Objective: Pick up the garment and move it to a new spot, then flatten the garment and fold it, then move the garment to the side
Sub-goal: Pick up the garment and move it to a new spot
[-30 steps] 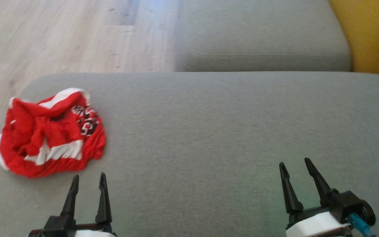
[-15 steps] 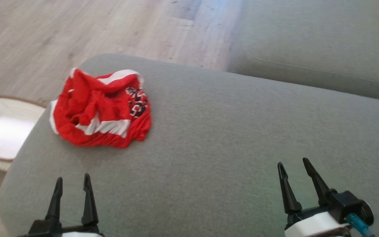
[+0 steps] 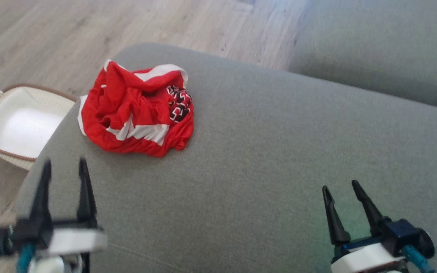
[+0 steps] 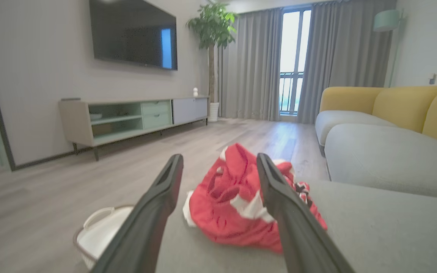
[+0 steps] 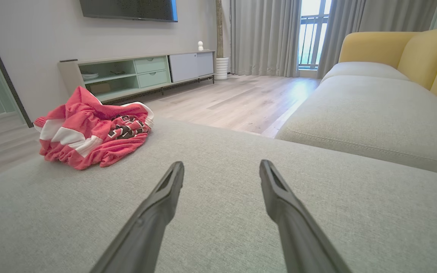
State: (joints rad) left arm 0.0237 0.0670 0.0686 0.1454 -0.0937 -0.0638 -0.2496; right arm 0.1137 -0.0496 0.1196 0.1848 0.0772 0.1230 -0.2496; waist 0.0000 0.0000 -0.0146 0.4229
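- The crumpled red-and-white garment (image 3: 137, 113) lies on the broad grey fabric cushion (image 3: 271, 170), near its far left corner.
- The white plastic basket (image 3: 17, 125) sits on the pale wooden floor (image 3: 51, 38), left of that cushion.
- The left gripper (image 3: 65, 162) hangs before the garment; the right gripper (image 3: 340, 185) well apart, rightward.

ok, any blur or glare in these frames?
Head view: left gripper smeared by blur, right gripper and garment sharp. Left wrist view: fingers soft up close, window blown out. Right wrist view: garment looks washed-out pink, sofa in focus.
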